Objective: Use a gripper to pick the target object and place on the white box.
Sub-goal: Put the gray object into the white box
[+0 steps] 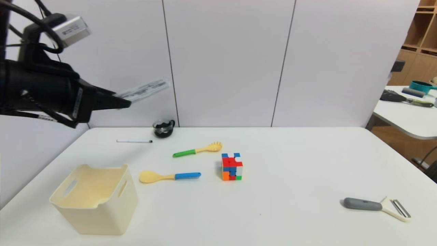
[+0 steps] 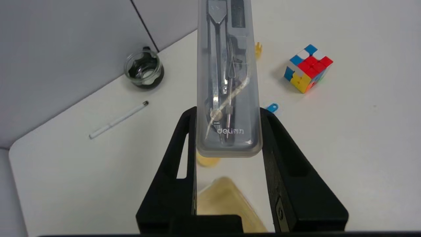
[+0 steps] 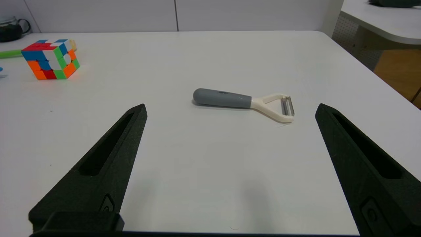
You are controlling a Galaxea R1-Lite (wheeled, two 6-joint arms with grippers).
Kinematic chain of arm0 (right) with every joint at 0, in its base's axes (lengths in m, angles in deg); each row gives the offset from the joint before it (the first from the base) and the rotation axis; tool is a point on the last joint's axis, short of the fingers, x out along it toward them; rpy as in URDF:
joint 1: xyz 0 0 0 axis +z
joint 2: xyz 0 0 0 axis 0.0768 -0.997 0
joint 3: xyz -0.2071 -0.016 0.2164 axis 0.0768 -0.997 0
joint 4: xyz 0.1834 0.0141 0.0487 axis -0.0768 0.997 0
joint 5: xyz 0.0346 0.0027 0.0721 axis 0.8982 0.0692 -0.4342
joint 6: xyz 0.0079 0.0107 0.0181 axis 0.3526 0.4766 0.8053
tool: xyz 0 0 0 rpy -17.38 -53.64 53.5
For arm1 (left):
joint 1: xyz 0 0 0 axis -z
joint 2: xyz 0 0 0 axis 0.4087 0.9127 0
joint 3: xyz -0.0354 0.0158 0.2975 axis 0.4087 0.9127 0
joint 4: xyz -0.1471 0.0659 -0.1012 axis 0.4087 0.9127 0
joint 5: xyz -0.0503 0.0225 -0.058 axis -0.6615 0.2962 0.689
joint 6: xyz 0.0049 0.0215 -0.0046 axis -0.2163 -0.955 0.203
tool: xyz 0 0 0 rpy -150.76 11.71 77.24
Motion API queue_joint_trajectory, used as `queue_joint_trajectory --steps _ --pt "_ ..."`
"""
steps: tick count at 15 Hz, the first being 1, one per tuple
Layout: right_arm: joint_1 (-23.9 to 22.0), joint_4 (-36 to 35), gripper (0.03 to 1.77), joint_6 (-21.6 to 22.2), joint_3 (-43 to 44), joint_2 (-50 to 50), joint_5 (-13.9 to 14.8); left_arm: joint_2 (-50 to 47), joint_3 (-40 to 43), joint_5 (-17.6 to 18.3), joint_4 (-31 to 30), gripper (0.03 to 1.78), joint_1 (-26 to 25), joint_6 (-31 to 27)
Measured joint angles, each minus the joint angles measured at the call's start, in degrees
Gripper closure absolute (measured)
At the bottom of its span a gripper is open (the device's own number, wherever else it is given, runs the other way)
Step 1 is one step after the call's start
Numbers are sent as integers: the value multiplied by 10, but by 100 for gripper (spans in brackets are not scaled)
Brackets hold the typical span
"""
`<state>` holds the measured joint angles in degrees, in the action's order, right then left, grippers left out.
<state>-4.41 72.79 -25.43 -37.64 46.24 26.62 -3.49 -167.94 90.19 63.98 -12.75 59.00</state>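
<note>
Sitting nearest on the white table [image 1: 273, 212], the white box [image 1: 95, 200] stands open-topped at the front left corner, nothing inside that shows. Off to the front right lies a grey-handled peeler [image 1: 375, 205], and the right gripper [image 3: 230, 131] hangs low before it, jaws spread wide and holding nothing. Farther in lie a yellow spoon with a blue handle [image 1: 169, 176], a coloured cube [image 1: 232, 166], and a yellow fork with a green handle [image 1: 197, 149]. Behind those, near the wall, rest a white pen [image 1: 134, 141] and a small dark glass cup [image 1: 164, 128]. High over the table's left side, above and behind the box, the left gripper [image 1: 124, 100] is clamped on one end of the target object [image 1: 143, 90], a clear flat case with a metal compass inside; the case juts out past the fingertips. Nothing stands between it and the box. Printed on the case is "deli" plus letters too blurred to read.
</note>
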Motion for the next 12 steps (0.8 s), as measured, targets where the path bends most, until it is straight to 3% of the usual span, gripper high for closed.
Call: queue_joint_trajectory --steps 6,12 --pt "0 0 3 0 0 0 0 -48 -34 -39 167 122 -42 -1" --pt "0 0 3 0 0 0 0 -15 -148 -62 383 122 -72 -4"
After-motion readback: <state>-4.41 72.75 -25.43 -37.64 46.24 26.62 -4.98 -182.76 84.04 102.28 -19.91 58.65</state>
